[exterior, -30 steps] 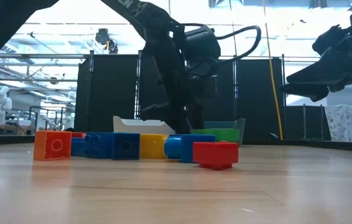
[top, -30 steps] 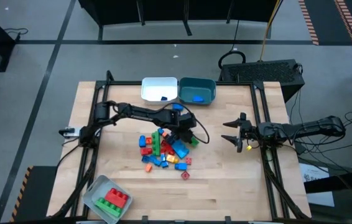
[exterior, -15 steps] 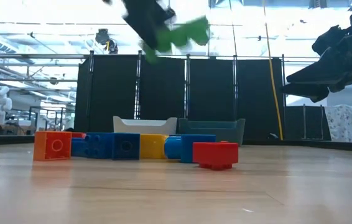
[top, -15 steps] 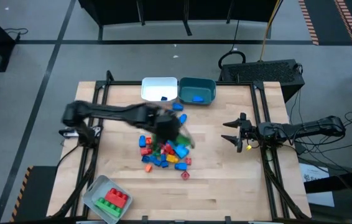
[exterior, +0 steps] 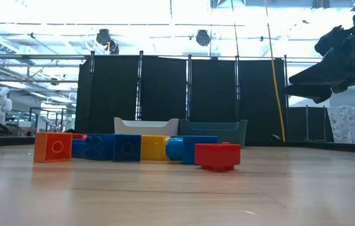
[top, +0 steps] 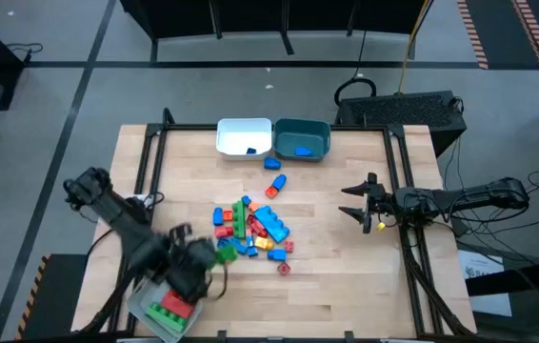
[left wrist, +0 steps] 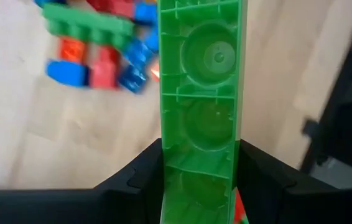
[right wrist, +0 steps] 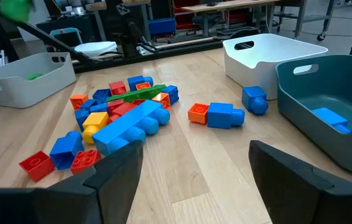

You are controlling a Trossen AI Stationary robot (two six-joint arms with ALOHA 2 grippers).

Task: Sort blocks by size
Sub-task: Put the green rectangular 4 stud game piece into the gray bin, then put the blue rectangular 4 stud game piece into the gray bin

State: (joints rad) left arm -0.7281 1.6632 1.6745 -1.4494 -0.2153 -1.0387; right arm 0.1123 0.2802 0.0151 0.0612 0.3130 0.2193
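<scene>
Gripping long green block (left wrist: 202, 106) between left jaws, moving towards grey bin (top: 146, 307).

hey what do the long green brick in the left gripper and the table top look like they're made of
The long green brick, clamped in the left gripper, looks like moulded plastic, smooth and slightly glossy: its hollow underside shows thin ribs and round sockets. The table top looks like light wood, probably sealed or laminated: pale grain-like streaks and a soft sheen in the low view, though the exact finish is unclear.
</scene>
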